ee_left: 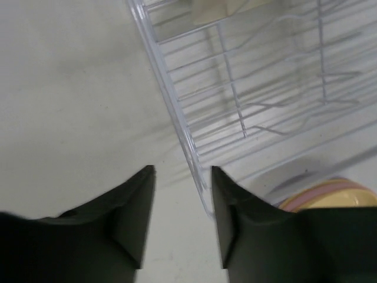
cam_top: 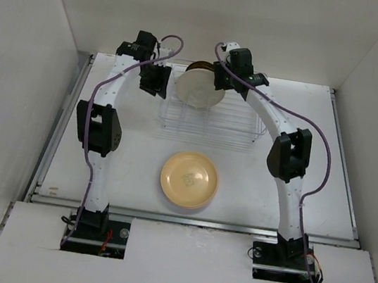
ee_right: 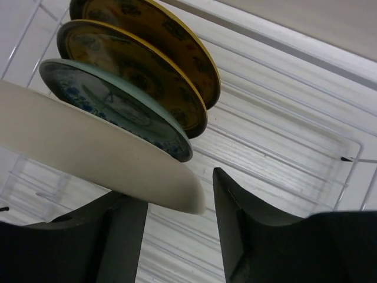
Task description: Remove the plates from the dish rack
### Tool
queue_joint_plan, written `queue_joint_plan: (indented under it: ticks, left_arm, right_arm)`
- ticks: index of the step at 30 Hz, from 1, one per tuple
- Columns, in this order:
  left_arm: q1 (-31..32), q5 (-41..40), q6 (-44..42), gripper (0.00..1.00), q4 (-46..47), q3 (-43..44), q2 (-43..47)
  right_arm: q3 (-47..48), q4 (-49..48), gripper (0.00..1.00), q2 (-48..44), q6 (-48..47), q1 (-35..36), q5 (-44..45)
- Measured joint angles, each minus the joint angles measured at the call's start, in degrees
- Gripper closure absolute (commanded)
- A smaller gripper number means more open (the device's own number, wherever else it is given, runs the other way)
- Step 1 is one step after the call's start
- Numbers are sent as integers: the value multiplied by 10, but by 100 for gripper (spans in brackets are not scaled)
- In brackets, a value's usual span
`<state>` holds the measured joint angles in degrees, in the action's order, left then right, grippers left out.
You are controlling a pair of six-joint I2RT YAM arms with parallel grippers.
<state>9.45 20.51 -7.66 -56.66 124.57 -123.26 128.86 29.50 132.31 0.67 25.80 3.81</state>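
Overhead, the dish rack [cam_top: 209, 125] sits toward twelve o'clock on the table [cam_top: 311, 181], its long side running from nine to three. Four plates stand on edge near its eleven o'clock corner, faces turned roughly to six. The cream plate [ee_right: 82, 147] is in front, then a teal plate [ee_right: 121, 106], then two brown-and-yellow plates [ee_right: 141, 71] behind. A stack of plates [cam_top: 189, 179], yellow on top with pink showing beneath it in the left wrist view, lies flat at six o'clock from the rack, well apart from it.

The next move, as I judge it, turns on the cream plate and the right gripper [ee_right: 174, 188]. That arm is plainly the nearer one, since it hangs at the plate's three o'clock rim. From its own camera the rim pokes in from nine o'clock and ends between the two fingers. The plate's disc runs nine to three, so the fingers look set to straddle its thickness. The jaws stand at a middling width. The rim passes over the nine o'clock finger, with only a little gap to the other, so I read no firm hold yet.

The left gripper [ee_left: 181, 177] is at the rack's nine o'clock end, jaws fairly narrow, holding nothing. The rack's corner wire passes between its fingers, close to the three o'clock one; whether it touches I cannot tell.
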Motion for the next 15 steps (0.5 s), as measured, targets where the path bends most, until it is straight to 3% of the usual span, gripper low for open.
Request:
queue_joint_plan:
  ticks: [3,7,15]
  left_arm:
    - [-1,-9,16,71,7,3,-45]
    - [4,4,39,97,7,3,-83]
    - [0,-6,96,100,6,2,-87]
  right_arm:
    - [2,1,74,9,-10,-14,-37]
    - [-2,-4,98,9,-62,-15,-46]
    - [-25,-13,100,-5,-88,-14,-40]
